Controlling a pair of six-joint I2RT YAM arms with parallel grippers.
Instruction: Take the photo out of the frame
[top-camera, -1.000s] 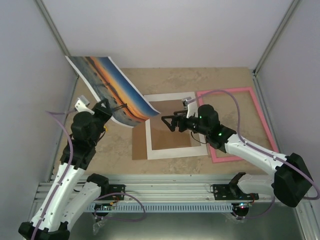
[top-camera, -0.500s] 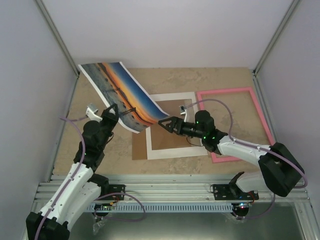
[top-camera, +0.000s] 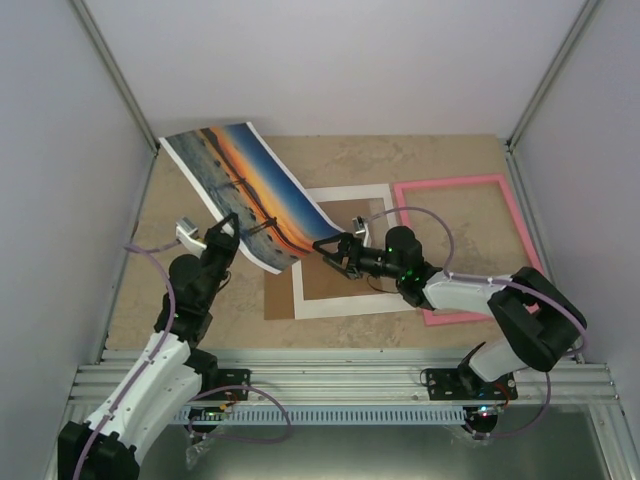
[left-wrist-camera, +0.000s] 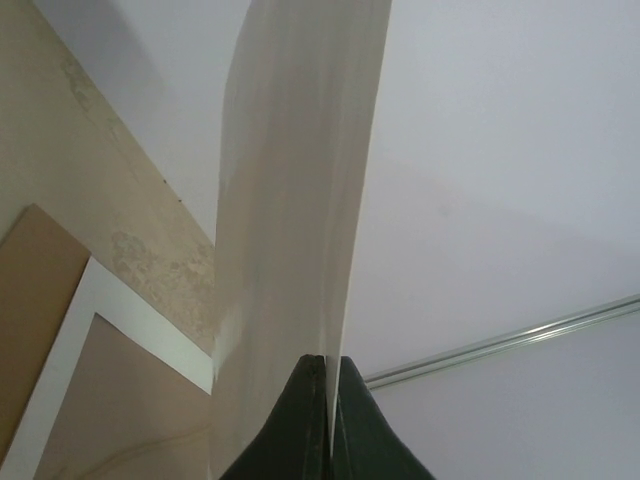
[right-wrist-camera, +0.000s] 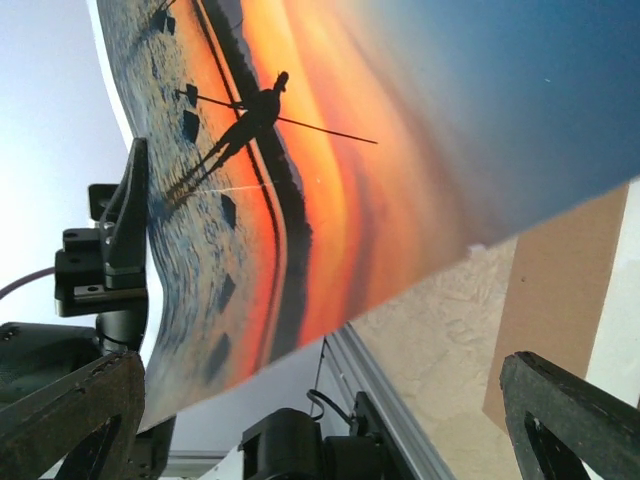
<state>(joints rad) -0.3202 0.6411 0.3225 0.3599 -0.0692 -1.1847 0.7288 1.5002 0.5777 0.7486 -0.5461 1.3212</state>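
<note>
The left gripper (left-wrist-camera: 324, 375) is clamped on the lower edge of the photo (top-camera: 240, 180). The right gripper (top-camera: 328, 248) is spread wide and empty at the photo's near corner. The photo hangs above the desk (top-camera: 430, 160) at left, bowed. In handling it should be light, floppy and easily creased, so grip a margin. The frame (top-camera: 450, 182) lies flat at far right, well apart. No writing is legible.

1. The photo (top-camera: 245, 190), pinched in my left gripper (top-camera: 230, 222), slants just ahead of my right gripper (top-camera: 323, 250), which is spread wide.
2. There is passable room over the far table (top-camera: 420, 155) beyond the white mat (top-camera: 345, 192) and the frame (top-camera: 450, 181).
</note>
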